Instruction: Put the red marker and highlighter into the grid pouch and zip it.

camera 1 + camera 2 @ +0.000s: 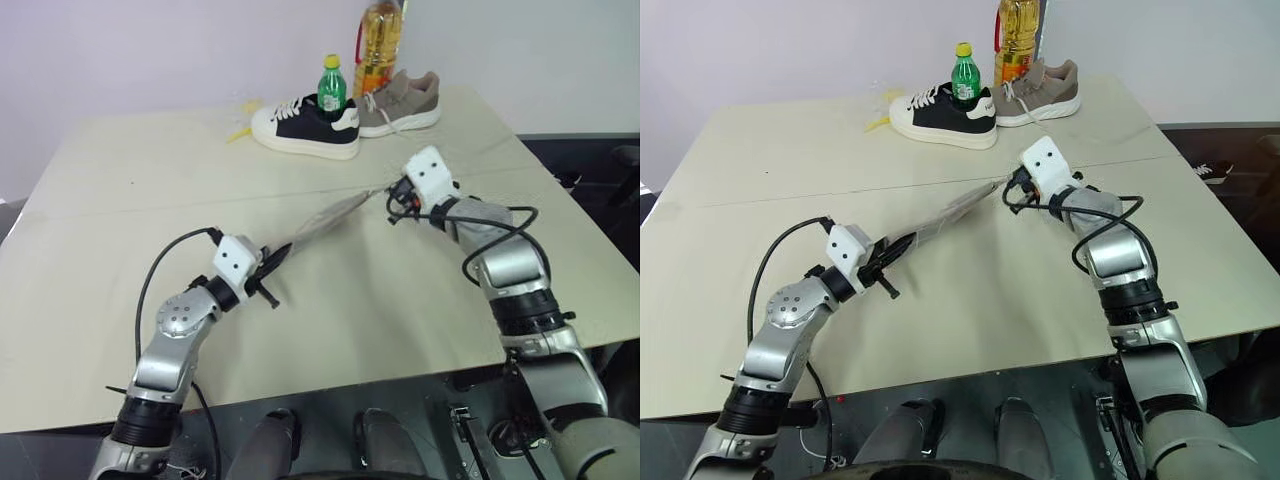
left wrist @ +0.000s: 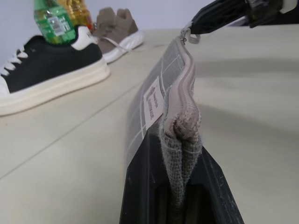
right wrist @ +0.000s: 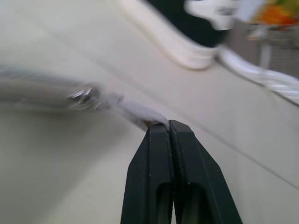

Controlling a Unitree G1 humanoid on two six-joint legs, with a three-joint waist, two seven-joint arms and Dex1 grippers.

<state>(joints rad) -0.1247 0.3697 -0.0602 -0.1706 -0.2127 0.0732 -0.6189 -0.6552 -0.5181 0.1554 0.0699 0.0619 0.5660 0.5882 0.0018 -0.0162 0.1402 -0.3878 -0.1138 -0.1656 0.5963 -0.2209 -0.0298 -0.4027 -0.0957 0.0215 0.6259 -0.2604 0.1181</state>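
Here the grid pouch (image 1: 325, 218) is hanging stretched above the middle of the table (image 1: 120, 200), between the 2 grippers. The left gripper (image 2: 180, 140) is clamping the pouch's near end tight. The right gripper (image 3: 169, 128) is pinching the zipper pull (image 3: 140, 114) at the far end. 2 shoes (image 1: 305, 125) and 2 bottles (image 1: 332, 88) are standing by the far edge.

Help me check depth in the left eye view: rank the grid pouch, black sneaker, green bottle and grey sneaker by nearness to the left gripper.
1. grid pouch, in the left gripper.
2. black sneaker, far side, centre.
3. green bottle, standing in it.
4. grey sneaker, farther right.
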